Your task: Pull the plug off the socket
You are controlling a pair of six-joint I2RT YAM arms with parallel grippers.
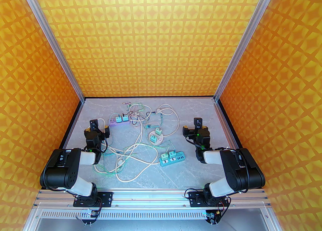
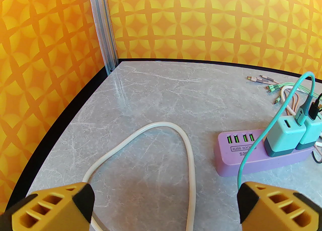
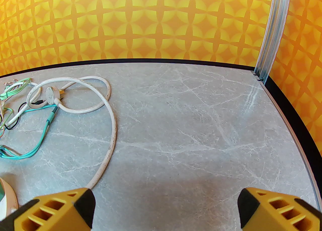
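The left fingers [image 2: 52,208], yellow ribbed plastic wedges tipped with black pads, are spread wide apart with nothing between them. They hang low over the grey marble-patterned table [image 2: 156,94], just to the near left of the lilac plastic power strip [image 2: 241,160]. That wide spread looks suited to straddling a plug body rather than a thin cable. On the strip's top, beyond its row of green USB ports, the two-tone teal cube plug [image 2: 283,138] stands upright in its socket, smooth hard plastic with rounded edges. A second teal cube plug [image 2: 312,134] touches it on the far side. The first is probably the one to pull, being closest to the fingers, though other sockets also carry plugs. A slim teal cable [image 2: 247,164] arches over the plugs and drapes down the strip's front, so a grip on the cube's flat sides would avoid it. A thick, glossy white cable [image 2: 187,149] loops on the table left of the strip. The right fingers [image 3: 276,208], the same yellow wedges, are likewise parted and empty, well to the right of the strip, plausibly kept free to pin the light strip down. Right of the strip and nearer the arm bases lie a round white socket hub [image 1: 156,138] and a turquoise power strip [image 1: 172,159], each carrying plugs.
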